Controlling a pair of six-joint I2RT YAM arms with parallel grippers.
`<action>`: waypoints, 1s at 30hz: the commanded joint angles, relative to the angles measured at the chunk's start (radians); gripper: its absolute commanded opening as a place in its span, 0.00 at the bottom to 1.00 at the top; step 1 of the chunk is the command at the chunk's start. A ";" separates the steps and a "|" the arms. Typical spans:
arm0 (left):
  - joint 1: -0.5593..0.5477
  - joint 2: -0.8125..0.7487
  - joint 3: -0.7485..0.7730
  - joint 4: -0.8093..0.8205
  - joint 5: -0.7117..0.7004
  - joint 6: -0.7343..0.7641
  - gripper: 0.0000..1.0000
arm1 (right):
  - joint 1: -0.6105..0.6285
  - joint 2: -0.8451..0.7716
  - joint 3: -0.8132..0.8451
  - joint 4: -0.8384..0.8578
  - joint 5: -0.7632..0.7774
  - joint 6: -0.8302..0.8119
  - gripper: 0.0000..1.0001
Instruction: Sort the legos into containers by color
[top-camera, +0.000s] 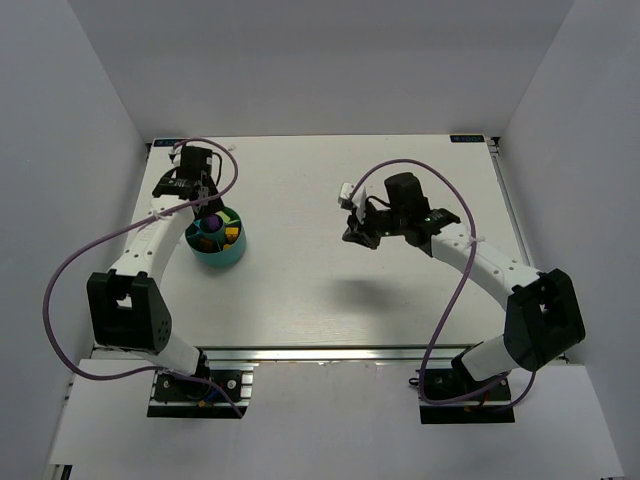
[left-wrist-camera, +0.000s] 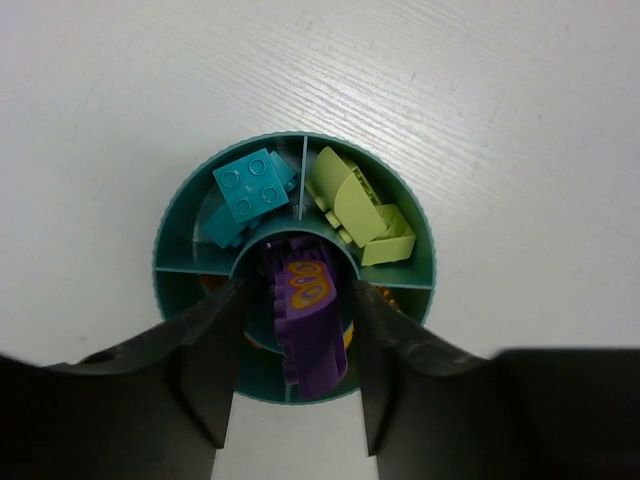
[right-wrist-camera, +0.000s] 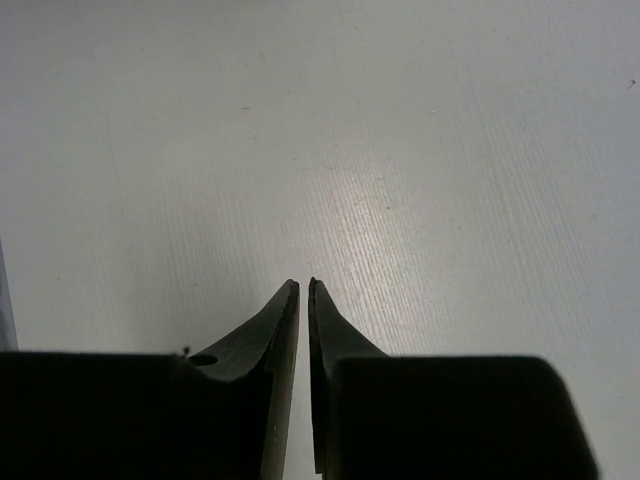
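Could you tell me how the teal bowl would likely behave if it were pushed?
The bowl would probably slide rather than tip: it sits flat and wide on the smooth table. It is likely light, thin-walled plastic holding only a few bricks.
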 joint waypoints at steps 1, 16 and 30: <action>0.006 -0.011 0.020 0.010 -0.025 0.002 0.60 | -0.011 -0.031 0.005 -0.001 -0.004 0.007 0.15; 0.001 -0.282 -0.162 0.278 0.464 -0.074 0.98 | -0.121 -0.120 0.027 -0.021 0.112 0.018 0.89; -0.362 -0.317 -0.362 0.683 0.558 -0.198 0.98 | -0.344 -0.123 0.151 -0.168 0.235 0.268 0.89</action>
